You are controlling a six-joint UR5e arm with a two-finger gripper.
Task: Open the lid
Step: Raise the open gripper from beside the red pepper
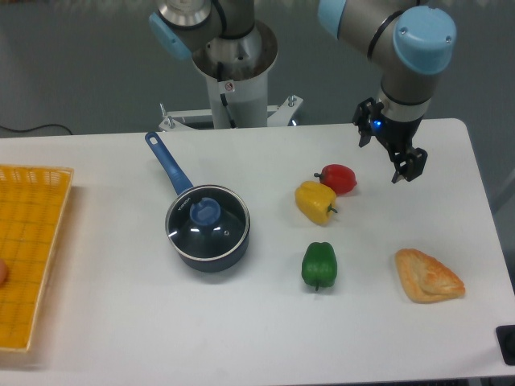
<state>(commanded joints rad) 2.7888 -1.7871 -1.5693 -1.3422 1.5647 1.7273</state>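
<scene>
The lid [216, 228], a clear glass disc with a thin metal rim and a blue knob [204, 212] at its centre, sits closed on the dark blue saucepan [211, 256], whose long handle points up-left. My gripper [408, 167] hangs at the right side of the table, far right of the pan and above the tabletop, just right of the red pepper. Its dark fingers stand apart with nothing between them.
A red pepper [339, 178], a yellow pepper [315, 201] and a green pepper [319, 264] lie between the pan and the gripper. A pastry [426, 276] rests at the front right. A yellow basket [30, 249] occupies the left edge. The arm's base [235, 80] stands behind the table.
</scene>
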